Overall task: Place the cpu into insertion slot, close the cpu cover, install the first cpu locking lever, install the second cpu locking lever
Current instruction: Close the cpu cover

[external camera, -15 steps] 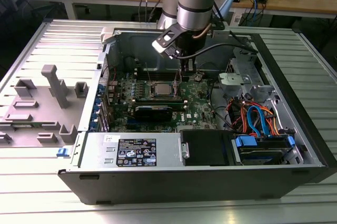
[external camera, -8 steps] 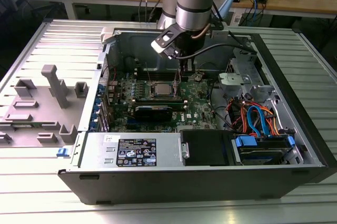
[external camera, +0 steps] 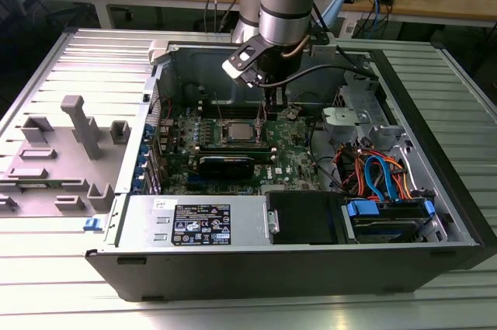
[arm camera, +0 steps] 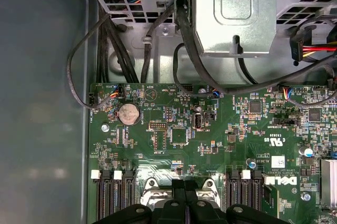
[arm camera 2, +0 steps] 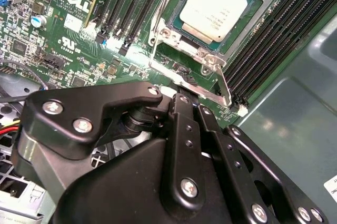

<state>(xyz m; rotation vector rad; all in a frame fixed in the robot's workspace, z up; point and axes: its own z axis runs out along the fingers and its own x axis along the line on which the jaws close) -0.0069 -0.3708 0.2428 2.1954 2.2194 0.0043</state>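
While the arm reaches into the open computer case (external camera: 256, 272), the tool (arm camera 2: 190, 103) hangs just beside one edge of the insertion slot (external camera: 216, 134). Its fingers (arm camera: 179, 197) are drawn narrow, side by side; no wire is nipped between them. The cpu (arm camera 2: 218, 5) lies flat in the slot, silver top up, and the cpu cover (arm camera 2: 184, 45) stands open, tilted up at the slot's edge beside the tool. A thin locking lever (arm camera 2: 161, 21) runs along one side of the cover; I cannot tell whether it is hooked.

Risks, as I judge them: the lever is springy wire, so it could slip off narrow fingertips and snap back, or miss the silvery tab (arm camera 2: 224, 95) near the tool. A tool pressed off-line could scrape the green motherboard (arm camera: 210, 134) or the black memory slots (arm camera 2: 131, 2) flanking the socket. A cover not fully seated would load the chip unevenly.

Surroundings: black cables (arm camera: 181, 39) and a metal drive cage (arm camera: 234, 13) stand beyond the board, and a coin cell (arm camera: 128, 113) sits near its edge. The case wall (arm camera 2: 295, 108) is close beside the tool and narrows my room. The case rests on a ribbed desk (external camera: 70, 299) near a grey fixture (external camera: 78, 132).
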